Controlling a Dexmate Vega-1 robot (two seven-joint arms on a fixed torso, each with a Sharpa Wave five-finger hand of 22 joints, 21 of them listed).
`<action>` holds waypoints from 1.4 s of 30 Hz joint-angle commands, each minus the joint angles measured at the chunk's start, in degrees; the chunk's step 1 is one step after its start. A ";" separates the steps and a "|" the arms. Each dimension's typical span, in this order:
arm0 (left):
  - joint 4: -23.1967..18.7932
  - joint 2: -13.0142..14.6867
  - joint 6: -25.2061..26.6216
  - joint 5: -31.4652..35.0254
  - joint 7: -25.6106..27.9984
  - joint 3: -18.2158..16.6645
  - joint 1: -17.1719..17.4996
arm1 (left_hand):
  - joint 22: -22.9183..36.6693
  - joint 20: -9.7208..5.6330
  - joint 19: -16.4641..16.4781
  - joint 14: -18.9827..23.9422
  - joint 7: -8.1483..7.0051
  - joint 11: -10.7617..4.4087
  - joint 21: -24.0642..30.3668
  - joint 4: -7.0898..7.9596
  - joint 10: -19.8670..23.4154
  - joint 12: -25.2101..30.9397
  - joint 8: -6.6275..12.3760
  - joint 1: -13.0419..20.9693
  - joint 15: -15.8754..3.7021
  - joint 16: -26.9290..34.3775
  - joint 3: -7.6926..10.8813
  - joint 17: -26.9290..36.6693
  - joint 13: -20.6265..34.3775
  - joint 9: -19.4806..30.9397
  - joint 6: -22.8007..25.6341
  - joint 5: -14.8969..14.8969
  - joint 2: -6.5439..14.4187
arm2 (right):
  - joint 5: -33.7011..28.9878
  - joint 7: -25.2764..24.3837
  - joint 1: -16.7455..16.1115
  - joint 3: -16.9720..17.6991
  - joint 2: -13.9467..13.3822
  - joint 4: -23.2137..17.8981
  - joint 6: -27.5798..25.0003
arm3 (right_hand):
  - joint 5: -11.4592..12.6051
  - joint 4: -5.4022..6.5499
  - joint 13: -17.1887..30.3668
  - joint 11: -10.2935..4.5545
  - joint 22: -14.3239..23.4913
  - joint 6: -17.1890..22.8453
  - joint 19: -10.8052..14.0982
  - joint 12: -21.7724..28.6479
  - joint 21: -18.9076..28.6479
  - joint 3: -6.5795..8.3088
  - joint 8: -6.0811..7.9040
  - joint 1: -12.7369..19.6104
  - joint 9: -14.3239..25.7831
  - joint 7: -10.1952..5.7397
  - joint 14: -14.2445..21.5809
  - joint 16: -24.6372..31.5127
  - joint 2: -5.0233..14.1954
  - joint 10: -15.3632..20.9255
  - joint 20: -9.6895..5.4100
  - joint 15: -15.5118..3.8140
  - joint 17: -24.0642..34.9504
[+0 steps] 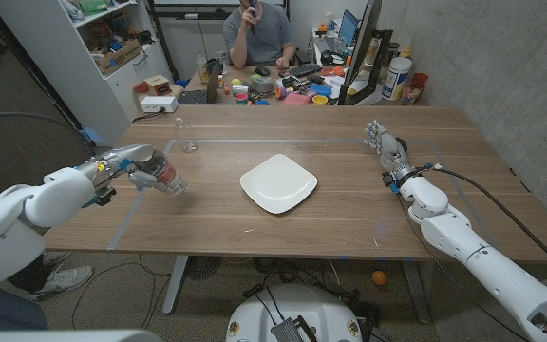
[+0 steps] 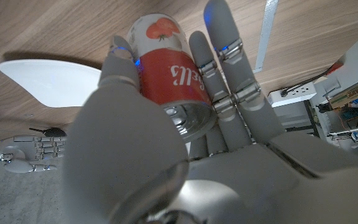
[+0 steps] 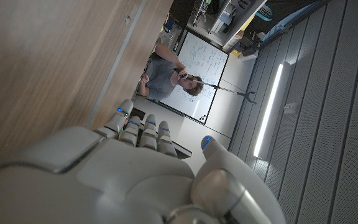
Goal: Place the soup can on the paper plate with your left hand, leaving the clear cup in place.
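My left hand point(image 1: 145, 171) holds the red and white soup can point(image 1: 166, 178) at the table's left side, tilted on its side above the wood. In the left wrist view the fingers point(image 2: 229, 74) wrap around the can point(image 2: 166, 68), whose metal end faces the palm. The white paper plate point(image 1: 278, 182) lies at the table's middle, to the right of the can; its edge point(image 2: 48, 81) shows beyond the can. The clear cup point(image 1: 189, 136) stands behind the can, toward the far edge. My right hand point(image 1: 386, 147) stands at the right side, fingers apart, holding nothing.
A person sits behind the far edge point(image 1: 259, 33) beside a clutter of small items point(image 1: 283, 87). A white shelf unit point(image 1: 93, 57) stands at the back left. A power strip point(image 1: 158, 103) lies near the far left corner.
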 commanded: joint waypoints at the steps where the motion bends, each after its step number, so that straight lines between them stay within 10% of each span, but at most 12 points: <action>1: -0.94 0.74 1.46 1.53 -3.35 0.16 -4.07 | 0.09 -0.63 -0.82 8.92 0.21 -11.83 0.41 0.17 16.75 0.44 -0.12 15.43 -9.14 0.37 0.48 0.27 0.30 0.19 26.56 -0.37 15.77 | -0.73 0.23 0.35 -0.49 0.03 0.23 0.19 | 0.26 0.02 0.21 -0.12 0.31 -0.36 0.00 0.35 -0.21 0.18 0.39 -0.52 0.31 0.22 0.36 -0.26 2.78 0.55 -0.73 0.10 -0.06; 23: 1.47 11.44 5.65 0.23 -4.94 14.17 -19.51 | 0.14 -0.67 -1.50 8.91 -0.49 -12.53 1.21 0.57 16.92 0.68 -0.51 15.15 -9.15 1.42 0.54 0.77 1.32 0.59 27.04 -0.33 15.37 | -2.53 1.08 -0.14 -0.93 -1.85 -1.83 0.43 | 0.25 -0.22 0.21 -0.11 0.32 -0.29 0.05 0.31 -0.50 0.21 0.44 -0.31 0.30 0.25 0.33 -0.28 2.79 0.51 -0.75 -0.03 -0.07; 42: 4.49 16.41 7.55 -0.46 -6.61 37.88 -43.18 | 0.17 -0.71 -1.99 8.84 -1.06 -12.74 1.74 0.77 16.94 0.72 -0.87 14.91 -9.13 2.00 0.50 1.07 1.93 0.35 27.59 -0.27 15.06 | -4.29 3.00 -0.39 -1.18 -4.01 -3.76 1.39 | 0.23 -0.29 0.21 -0.09 0.33 -0.31 -0.03 0.31 -0.78 0.15 0.44 -0.29 0.30 0.27 0.19 -0.31 2.80 0.53 -0.87 -0.11 -0.03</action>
